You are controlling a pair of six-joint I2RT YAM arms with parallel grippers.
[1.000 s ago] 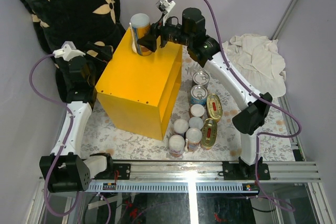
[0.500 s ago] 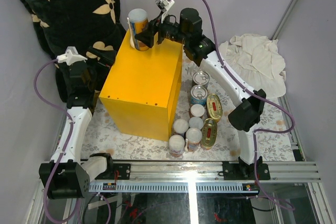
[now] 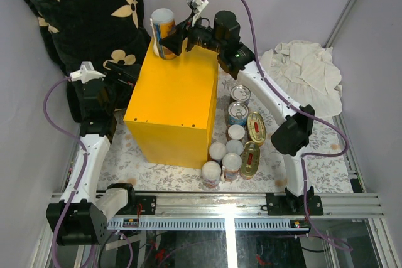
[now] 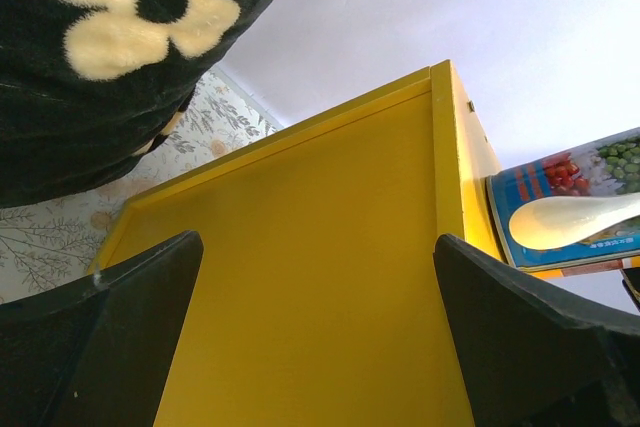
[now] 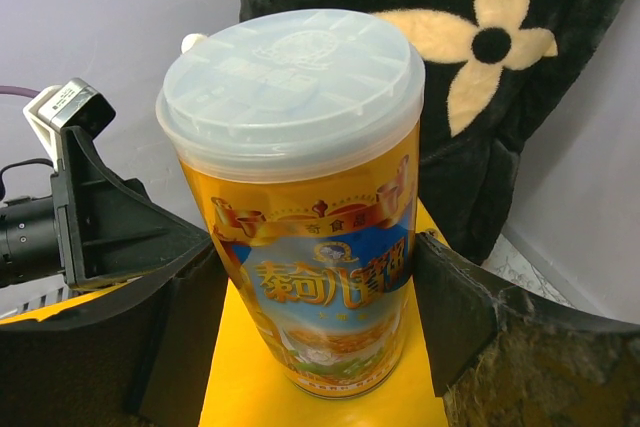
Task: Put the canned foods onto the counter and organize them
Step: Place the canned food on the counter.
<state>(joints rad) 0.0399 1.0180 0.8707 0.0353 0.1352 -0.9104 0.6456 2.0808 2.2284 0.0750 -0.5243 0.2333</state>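
Canned foods are seen in two places. One slim can (image 5: 300, 207), capped with a cloudy white lid and wrapped in an orange label, is pinched between the fingers of the right gripper (image 3: 170, 43) at the far left corner of the counter (image 3: 173, 101), the yellow box. In the right wrist view its base is seen against the yellow top. Whether it rests there or is held just clear cannot be told, as the contact line is indistinct.

The other tins (image 3: 233, 149) are grouped on the flowered table cover (image 3: 157, 177) just beside the counter's right side. Two silver-topped cans (image 3: 239, 112), two oval gold tins (image 3: 255, 127) and several white-lidded ones can be made out. Their labels are mostly hidden from above.

The left gripper (image 3: 124, 70) is spread wide with nothing between its jaws, and is placed by the counter's left side, near the black pillow (image 3: 81, 10). From above, its dark fingers are hard to separate from the dark fabric behind. In the left wrist view both fingers (image 4: 120, 337) are cut off by the bottom edge, and the yellow wall fills the gap between them. At the right edge only a blue part of the held can's label, with peas and a white spoon, is shown.
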